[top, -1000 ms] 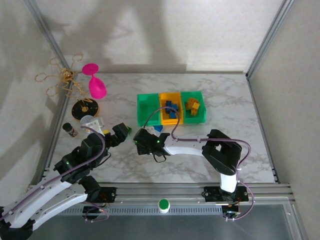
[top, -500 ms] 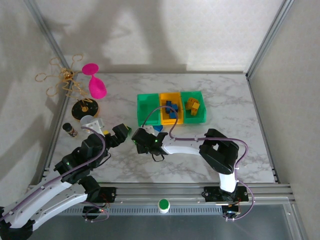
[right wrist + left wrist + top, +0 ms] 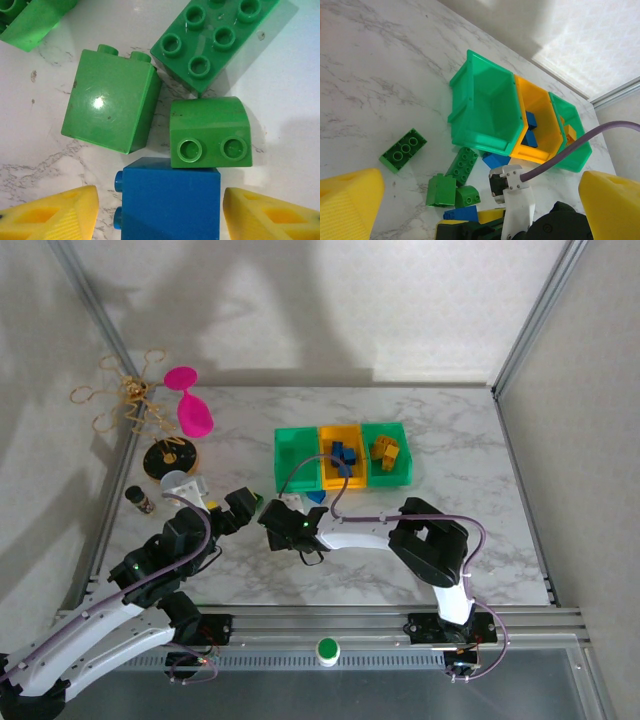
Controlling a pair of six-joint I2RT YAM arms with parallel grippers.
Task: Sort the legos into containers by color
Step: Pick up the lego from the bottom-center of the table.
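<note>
- Right gripper spread wide, straddling a blue brick without squeezing it, just in front of the bins.
- Left gripper gapes too, carrying nothing, well left of the bins.
- Loose green bricks lie before the bins; more blue bricks sit inside the orange-yellow bin.
- White marbled table, pale walls, aluminium posts.
- Since a second ago, the right arm has slid left; the left arm is unmoved.
</note>
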